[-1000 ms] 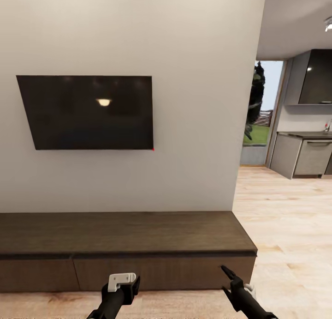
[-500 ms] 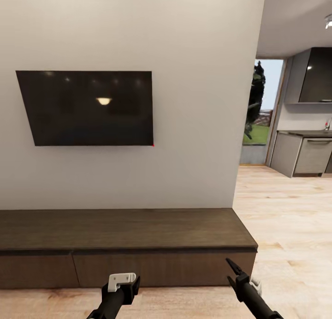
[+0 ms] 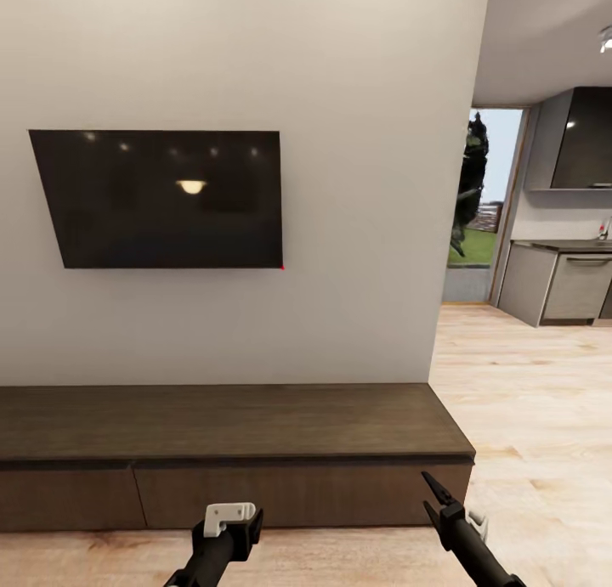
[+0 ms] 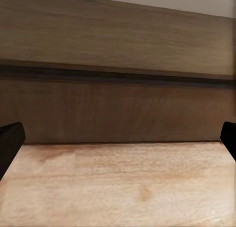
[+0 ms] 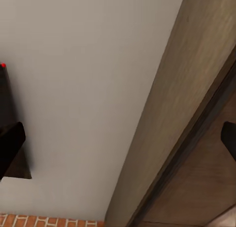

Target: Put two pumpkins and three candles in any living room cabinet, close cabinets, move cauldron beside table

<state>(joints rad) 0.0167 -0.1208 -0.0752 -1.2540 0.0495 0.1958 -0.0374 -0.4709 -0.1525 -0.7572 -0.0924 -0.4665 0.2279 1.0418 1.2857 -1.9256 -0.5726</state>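
The cabinet (image 3: 229, 451) is stretching across the lower half of the head view, its drawer fronts sitting flush. Above it, at upper left, a dark TV (image 3: 161, 198) is hanging on the wall; no readable writing is showing. The left gripper (image 3: 228, 519) and right gripper (image 3: 435, 495) are hovering at the bottom edge, both with jaws spread wide, holding nothing.
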